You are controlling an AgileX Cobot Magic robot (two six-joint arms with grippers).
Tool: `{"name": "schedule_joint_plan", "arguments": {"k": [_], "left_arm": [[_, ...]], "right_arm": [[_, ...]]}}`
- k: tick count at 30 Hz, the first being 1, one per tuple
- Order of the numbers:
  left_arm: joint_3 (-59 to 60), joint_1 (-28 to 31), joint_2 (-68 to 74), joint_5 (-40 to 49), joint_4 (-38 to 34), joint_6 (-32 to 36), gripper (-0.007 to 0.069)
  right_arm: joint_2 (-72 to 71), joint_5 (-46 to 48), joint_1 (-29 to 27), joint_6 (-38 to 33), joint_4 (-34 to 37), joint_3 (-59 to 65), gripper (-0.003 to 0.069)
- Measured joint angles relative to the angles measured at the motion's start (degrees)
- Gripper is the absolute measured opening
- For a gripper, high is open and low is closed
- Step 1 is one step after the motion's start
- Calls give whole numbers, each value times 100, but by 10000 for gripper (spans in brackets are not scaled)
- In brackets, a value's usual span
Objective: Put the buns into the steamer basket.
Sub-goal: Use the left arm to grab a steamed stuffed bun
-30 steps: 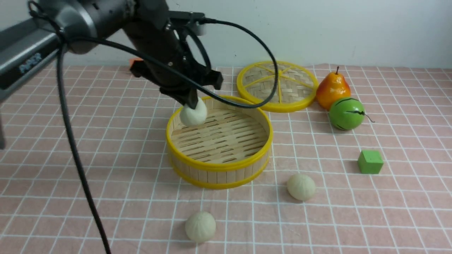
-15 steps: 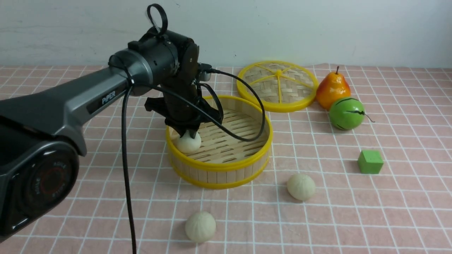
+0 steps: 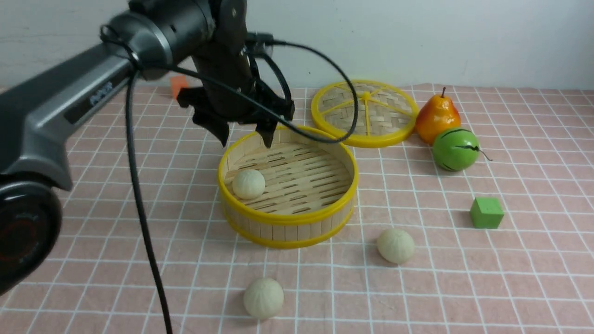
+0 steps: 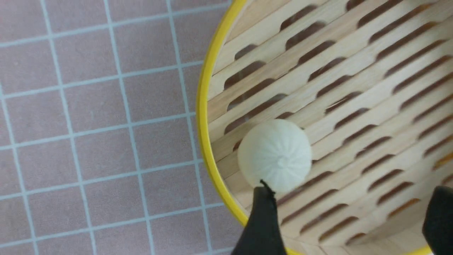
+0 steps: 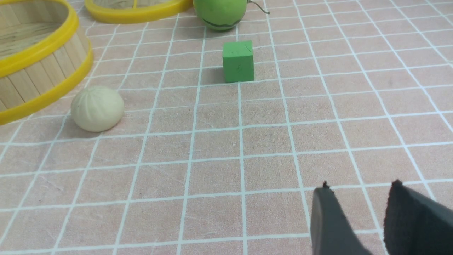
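The left claw (image 3: 246, 139) hangs spread wide and empty above the 11 o'clock rim of the basket (image 3: 287, 219), its two tapered matte-black fingers (image 3: 218, 127) pointing down. The basket is a round, shallow tub with a wall of pale bamboo staves, smooth yellow hoops top and bottom, and a floor of flat slats with long dark slots between them. The first bun (image 3: 248, 183) sits on those slats at about 8 o'clock, close against the wall and clear of the claw. It is a matte cream-white ball with fine pleats running up to a small knot on top. The second bun (image 3: 396, 245) lies on the table (image 3: 510, 287) at 5 o'clock from the basket, near its foot. The third bun (image 3: 263, 297) lies at 6 o'clock, farther out. A pink cloth with a white grid covers the table. At 1 o'clock lies the lid (image 3: 385, 113), a flat woven disc with a yellow rim and spokes. At 2 o'clock stand a glossy orange pear (image 3: 436, 118) and a green melon (image 3: 455, 149) with black stripes. A green cube (image 3: 486, 213) with crisp edges sits at 3 o'clock, well apart. The right claw (image 5: 361, 185) shows only from its own wrist, low over the cloth, its dark fingers parted with nothing between them
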Motion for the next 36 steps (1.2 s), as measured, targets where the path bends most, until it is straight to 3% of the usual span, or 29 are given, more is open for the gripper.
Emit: {"name": "schedule_joint_plan", "arguments": {"k": [5,9,15,21,25,36], "left_arm": [[362,-6,-873,64,-431,78,526],[1312,-137,-1848,81,-594,110,505],[3111,-930,-2732,87,-268,43,501],[4520,-1652,-2551,-775,-60,-140,501],[4738,-1687,-2216,-1368,63,-153,501],[4750,-1687,-1315,-1848,820,-344,501]], "right_arm": [[0,0,0,0,0,0,239],[0,0,0,0,0,0,239],[0,0,0,0,0,0,239],[0,0,0,0,0,0,239],[0,0,0,0,0,0,239],[0,0,0,0,0,0,239]]}}
